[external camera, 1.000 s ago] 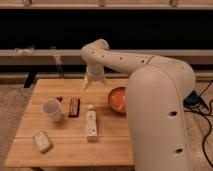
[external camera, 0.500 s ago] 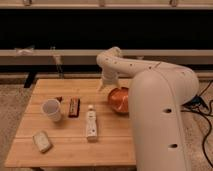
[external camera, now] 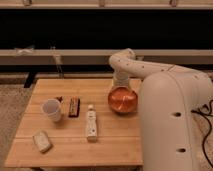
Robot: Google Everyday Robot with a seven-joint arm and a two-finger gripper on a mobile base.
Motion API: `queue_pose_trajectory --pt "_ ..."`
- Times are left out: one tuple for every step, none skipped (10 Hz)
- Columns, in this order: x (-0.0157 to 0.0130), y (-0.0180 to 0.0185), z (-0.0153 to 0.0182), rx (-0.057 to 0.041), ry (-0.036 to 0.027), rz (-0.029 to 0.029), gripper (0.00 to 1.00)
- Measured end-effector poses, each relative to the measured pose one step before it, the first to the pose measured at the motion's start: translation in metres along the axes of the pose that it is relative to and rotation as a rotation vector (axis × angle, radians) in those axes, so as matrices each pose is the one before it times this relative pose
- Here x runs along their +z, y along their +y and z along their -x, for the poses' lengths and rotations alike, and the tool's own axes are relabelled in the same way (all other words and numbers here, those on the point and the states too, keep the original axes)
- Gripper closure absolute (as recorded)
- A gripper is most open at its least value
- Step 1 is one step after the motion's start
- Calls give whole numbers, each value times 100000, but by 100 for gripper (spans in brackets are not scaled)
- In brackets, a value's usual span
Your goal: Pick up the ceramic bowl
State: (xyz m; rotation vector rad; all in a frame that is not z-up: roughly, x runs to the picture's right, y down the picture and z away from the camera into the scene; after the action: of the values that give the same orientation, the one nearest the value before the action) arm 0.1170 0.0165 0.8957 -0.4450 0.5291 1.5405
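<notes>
The wooden bench (external camera: pixel 70 152) occupies the lower left and centre of the frame.
- Lower left: a pale rectangular packet (external camera: pixel 41 141).
- Above and to its right: a white cup (external camera: pixel 51 109), upright, with a dark snack bar (external camera: pixel 74 106) just beside it.
- Centre: a white bottle (external camera: pixel 91 125), lying flat.
- Right of centre, near the bench's right edge: the ceramic bowl (external camera: pixel 123 99), upright on the bench.

The pincer (external camera: pixel 120 84) points down at the bowl's rear rim. It is wide open.
</notes>
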Motion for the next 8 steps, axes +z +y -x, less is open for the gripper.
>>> queue_pose_trajectory --pt "374 -1354 -250 2515 722 -84 21" --pt "431 -978 -261 2238 967 424 21" --pt "380 -675 -207 1670 898 657 21" --pt "1044 -1532 -387 2789 2179 1847 21" --pt "492 -639 -155 1245 1221 997 21" --pt "761 -314 -227 1046 1900 1524 21" --pt "552 -259 -166 893 1195 904 21" --pt "543 -904 -306 2156 1497 937 21"
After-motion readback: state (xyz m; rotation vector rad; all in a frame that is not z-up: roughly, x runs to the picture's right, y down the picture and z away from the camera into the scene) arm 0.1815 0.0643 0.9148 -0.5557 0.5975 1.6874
